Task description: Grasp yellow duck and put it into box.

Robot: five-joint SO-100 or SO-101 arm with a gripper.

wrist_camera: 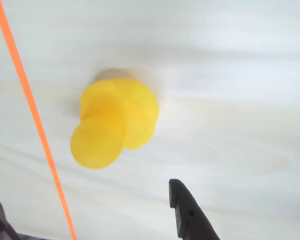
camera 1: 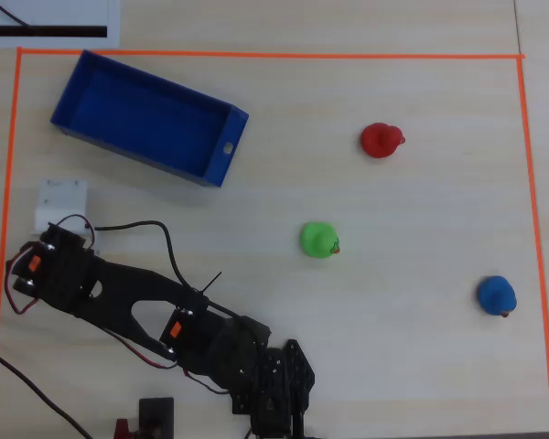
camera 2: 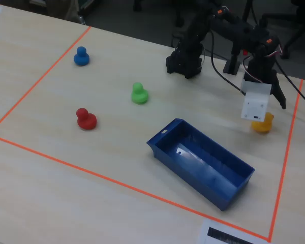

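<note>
The yellow duck (wrist_camera: 115,122) stands on the pale table just right of the orange tape line (wrist_camera: 35,120) in the wrist view. My gripper (wrist_camera: 85,192) hovers above it, open, with one dark finger (wrist_camera: 187,212) at the lower right and the other at the lower left corner, and nothing between them. In the fixed view the duck (camera 2: 263,124) peeks out below the white camera mount (camera 2: 255,105). The overhead view hides the duck under the arm's head (camera 1: 59,206). The dark-blue box (camera 1: 229,146) lies empty, a short way from the gripper; it also shows in the fixed view (camera 2: 185,170).
A green duck (camera 1: 318,240), a red duck (camera 1: 382,140) and a blue duck (camera 1: 497,294) stand apart on the table inside the orange tape border. The arm's base (camera 1: 265,384) and cables sit at the bottom edge of the overhead view.
</note>
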